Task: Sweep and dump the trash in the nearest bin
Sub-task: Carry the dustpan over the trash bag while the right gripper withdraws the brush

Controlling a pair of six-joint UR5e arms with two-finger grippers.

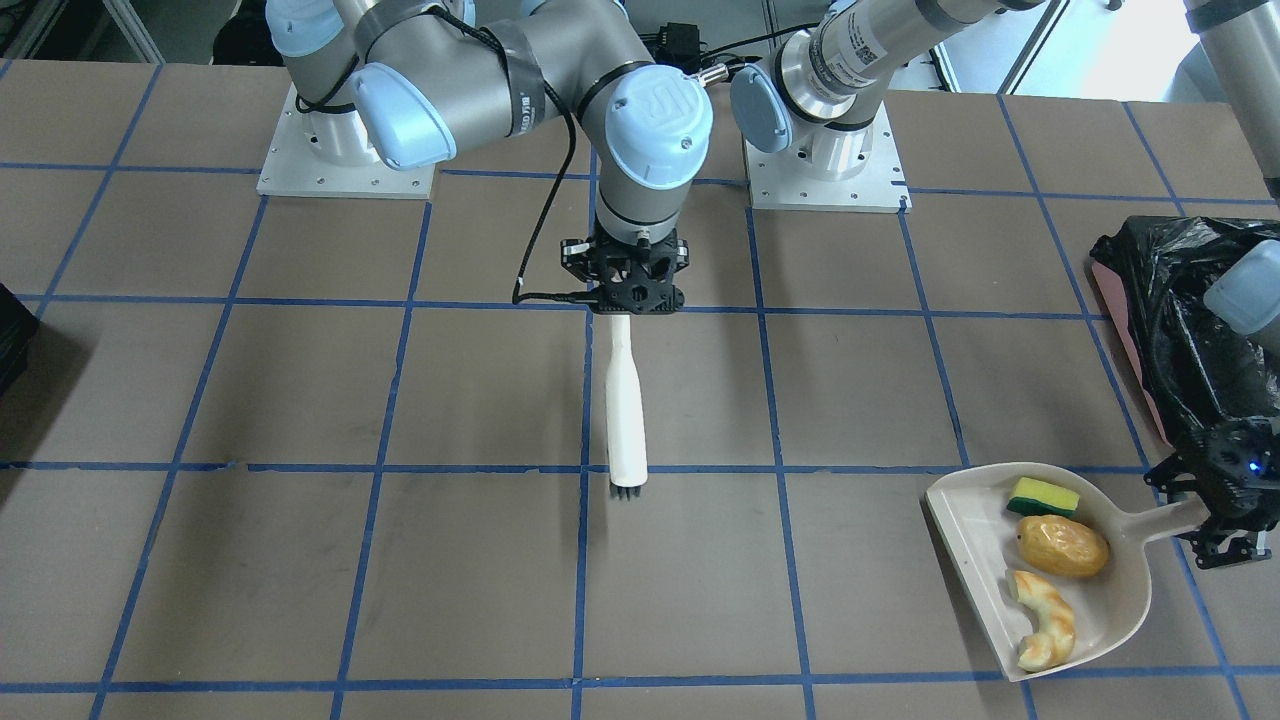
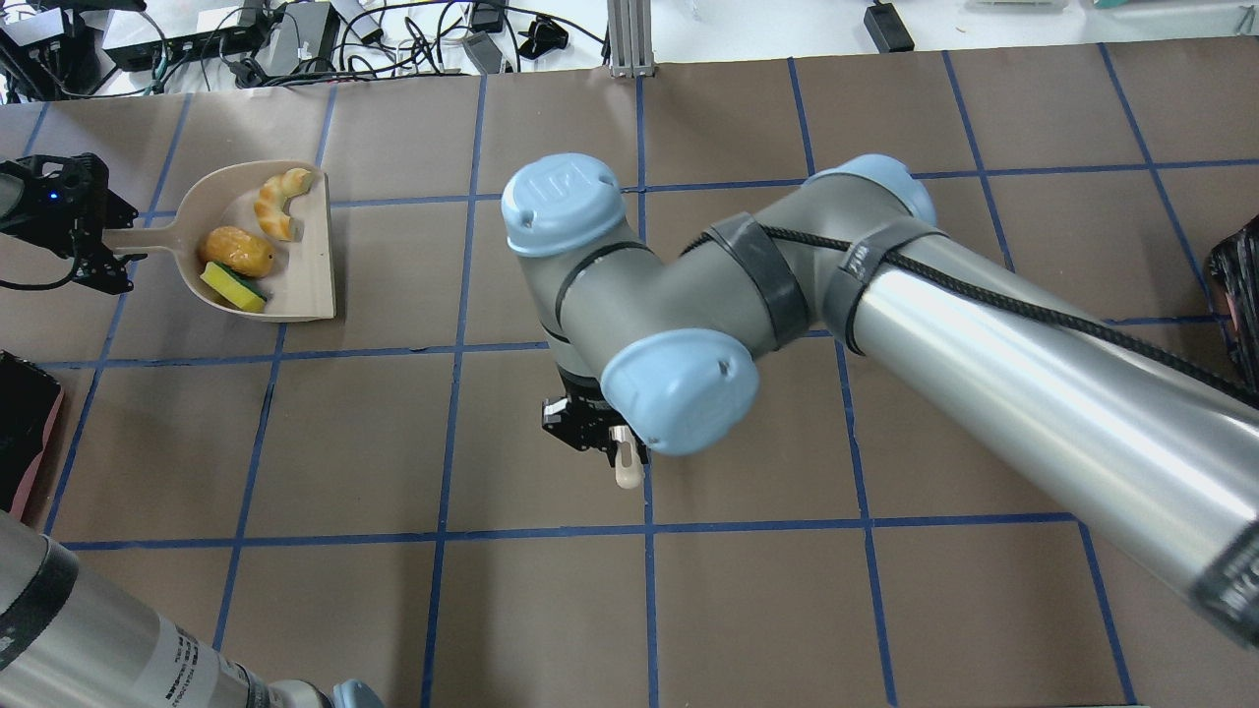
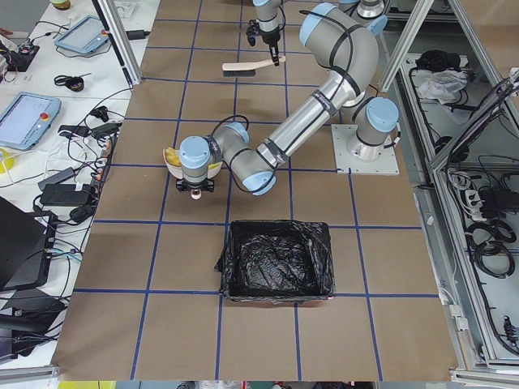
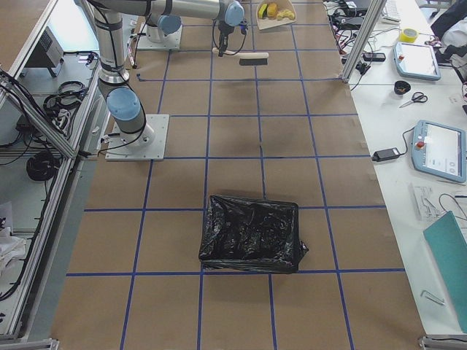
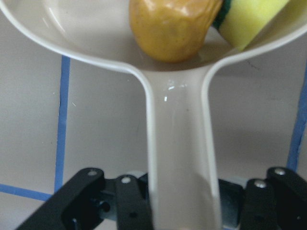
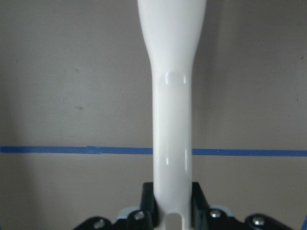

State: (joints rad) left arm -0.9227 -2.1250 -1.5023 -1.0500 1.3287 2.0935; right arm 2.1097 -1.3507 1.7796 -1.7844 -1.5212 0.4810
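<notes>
The cream dustpan [image 1: 975, 520] sits at the table's left end and holds all three pieces of trash: the green-and-yellow sponge [image 1: 1043, 496], the golden-brown potato-like lump [image 1: 1062, 545] and the tan croissant [image 1: 1045, 620]. My left gripper [image 1: 1215, 510] is shut on the dustpan's handle [image 5: 182, 158]. The black-lined pinkish bin [image 1: 1175, 320] stands right beside that gripper and also shows in the exterior left view [image 3: 280, 259]. My right gripper [image 1: 635, 295] is shut on the white brush [image 1: 625, 400] at mid-table, bristles pointing away from the robot.
A second black-lined bin [image 4: 252, 233] stands near the table's right end; its edge shows in the overhead view [image 2: 1239, 285]. Blue tape lines grid the brown table [image 2: 354, 442]. Cables and electronics [image 2: 246, 39] lie beyond the far edge.
</notes>
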